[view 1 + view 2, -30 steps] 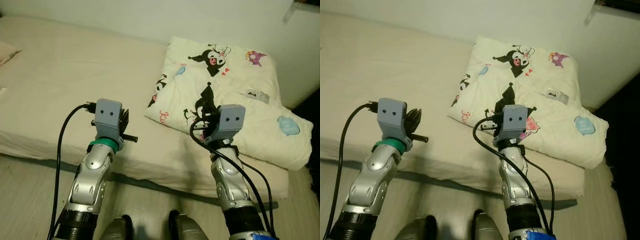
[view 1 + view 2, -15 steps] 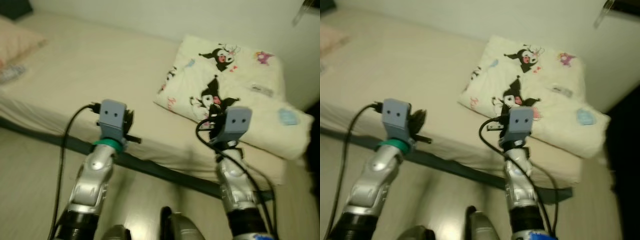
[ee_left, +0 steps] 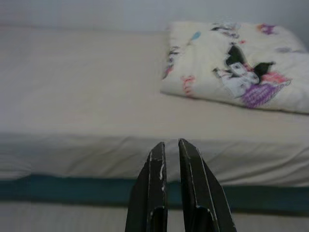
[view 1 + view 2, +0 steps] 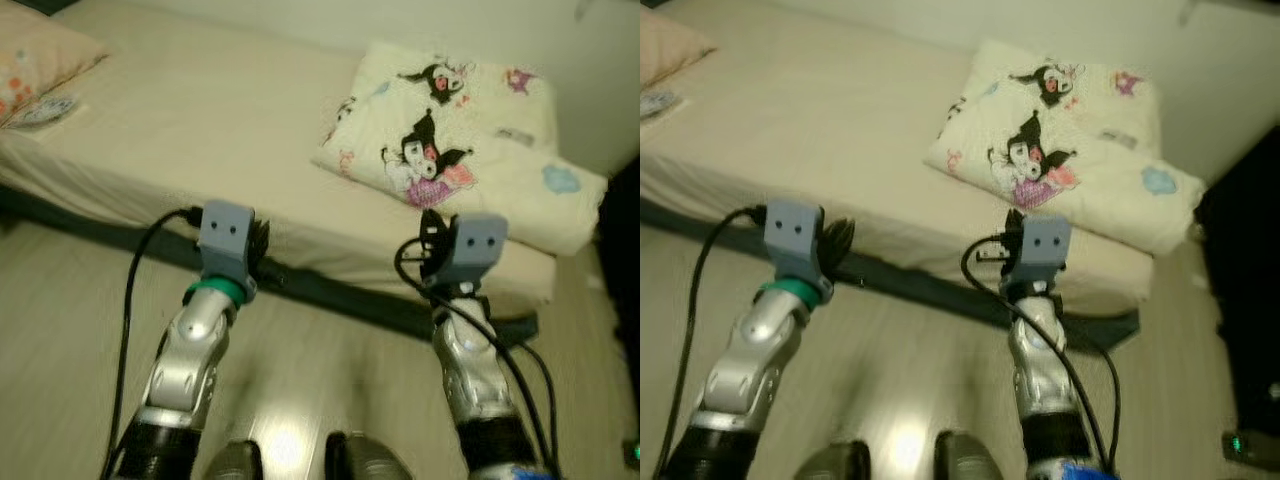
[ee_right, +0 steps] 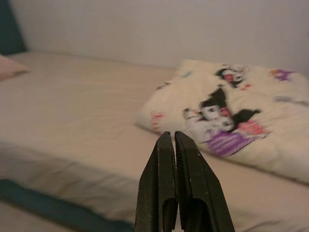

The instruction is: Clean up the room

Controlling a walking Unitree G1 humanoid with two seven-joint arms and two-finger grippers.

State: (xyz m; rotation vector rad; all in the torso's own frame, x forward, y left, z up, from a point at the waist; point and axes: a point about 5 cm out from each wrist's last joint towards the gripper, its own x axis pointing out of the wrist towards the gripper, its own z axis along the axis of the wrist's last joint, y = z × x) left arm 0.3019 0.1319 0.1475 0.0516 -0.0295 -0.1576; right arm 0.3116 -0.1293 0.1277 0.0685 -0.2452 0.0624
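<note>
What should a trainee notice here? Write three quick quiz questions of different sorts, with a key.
1. True or false: the folded cartoon-print blanket lies on the floor.
2. Multiple choice: the right pincer is A) shut on the blanket, B) shut on nothing, C) wide open.
3. Fill in: the pink pillow lies at the bed's far ____ as the robot sees it.

Key: 1 false, it lies on the bed. 2 B. 3 left.
</note>
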